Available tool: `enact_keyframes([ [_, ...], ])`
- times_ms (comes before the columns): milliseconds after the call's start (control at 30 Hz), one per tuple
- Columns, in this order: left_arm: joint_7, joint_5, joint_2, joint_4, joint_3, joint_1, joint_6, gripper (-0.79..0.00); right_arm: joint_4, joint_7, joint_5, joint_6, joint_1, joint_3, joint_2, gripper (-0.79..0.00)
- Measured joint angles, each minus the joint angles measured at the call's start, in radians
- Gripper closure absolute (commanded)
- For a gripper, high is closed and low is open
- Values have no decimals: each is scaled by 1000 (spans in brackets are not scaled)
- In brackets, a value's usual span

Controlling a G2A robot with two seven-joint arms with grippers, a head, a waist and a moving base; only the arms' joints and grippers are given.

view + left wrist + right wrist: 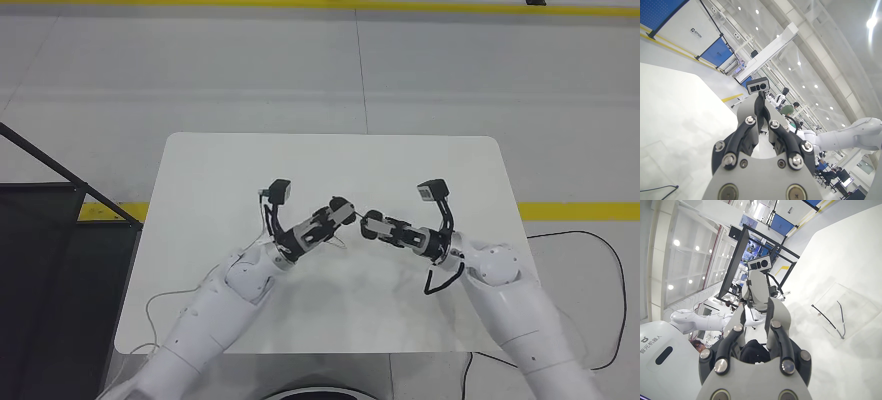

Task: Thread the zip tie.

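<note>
Two black zip ties (826,318) (842,313) lie on a clear sheet (859,302) on the white table (420,170); the end of one zip tie (664,187) also lies by the clear sheet (660,149) in the left wrist view. Both grippers hang tip to tip above the table's middle. My left gripper (343,209) (761,96) has its pads pressed together; a thin dark strand hangs under it in the right wrist view, and I cannot tell whether it is held. My right gripper (369,220) (756,303) is open with nothing between its fingers (770,309).
A black frame (40,165) stands off the table's left side. A black cable loop (440,282) hangs at the right arm. The far half of the table is bare white surface.
</note>
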Motion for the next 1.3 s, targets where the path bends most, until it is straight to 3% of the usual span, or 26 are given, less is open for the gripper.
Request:
enact_keyframes([
  [167,-22,-4,19,-50,-69,31,-10,0,-48,-21,-87,35,-3,21,8,-785],
  [400,-145,-97,67,-146,-209,125,5,0,-245,-147,-396,225,-31,17,16,-785],
  [533,-193,-162,87,-170,-272,170,-1,0,-299,-175,-474,268,-50,15,17,-785],
  [867,-196,-175,89,-172,-280,177,-3,0,-298,-174,-470,266,-50,14,17,-785],
  [967,-187,-148,88,-188,-280,176,36,0,-342,-182,-542,292,-56,0,18,-785],
  [1300,-220,-158,109,-215,-366,203,86,0,-488,-140,-974,715,65,-196,-21,-785],
])
